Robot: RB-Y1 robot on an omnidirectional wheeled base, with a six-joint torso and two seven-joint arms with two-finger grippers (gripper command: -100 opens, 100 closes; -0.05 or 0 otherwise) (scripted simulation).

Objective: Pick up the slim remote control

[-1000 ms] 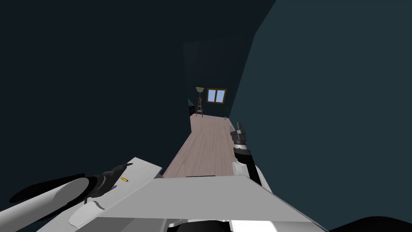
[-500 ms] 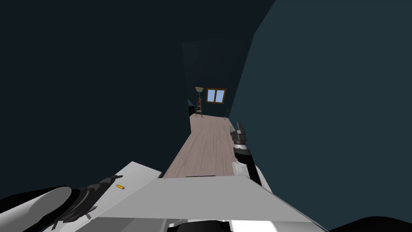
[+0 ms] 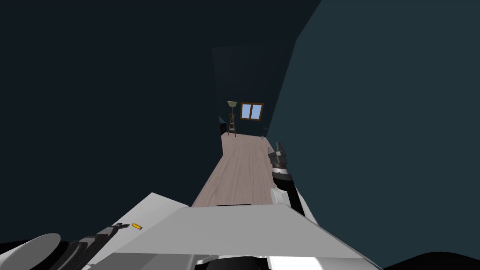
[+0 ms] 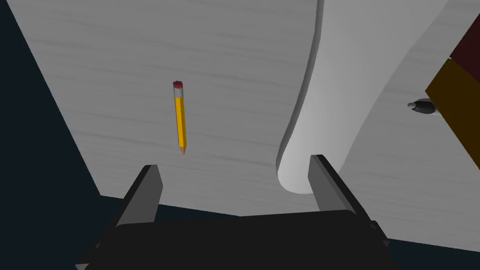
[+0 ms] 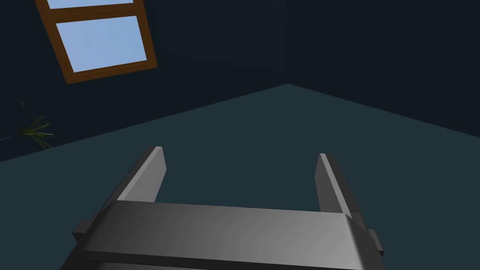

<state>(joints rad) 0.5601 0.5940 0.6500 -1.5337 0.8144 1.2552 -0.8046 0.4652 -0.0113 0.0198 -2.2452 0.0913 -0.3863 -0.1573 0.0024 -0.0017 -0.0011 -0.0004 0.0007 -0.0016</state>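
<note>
Pencil [image 4: 180, 117], yellow, lies on the grey bench [image 4: 108, 70] just ahead of the left claw [image 4: 234, 164], spread wide; slim remote [image 4: 420, 107] shows one dark tip beside a brown block [image 4: 457, 112], well apart from the pencil; right claw [image 5: 240, 154] is spread too.

Pale grey desk [image 4: 93, 70], faintly grained, at near left. A yellow pencil [image 4: 180, 117] lies flat on it. Well apart from it, a small dark object [image 4: 422, 107] touches a brown block [image 4: 457, 108].

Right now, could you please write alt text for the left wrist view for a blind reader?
The open left gripper hangs above a pale grey surface, where a yellow pencil lies just ahead; a small dark object lies partly hidden by a brown block.
</note>
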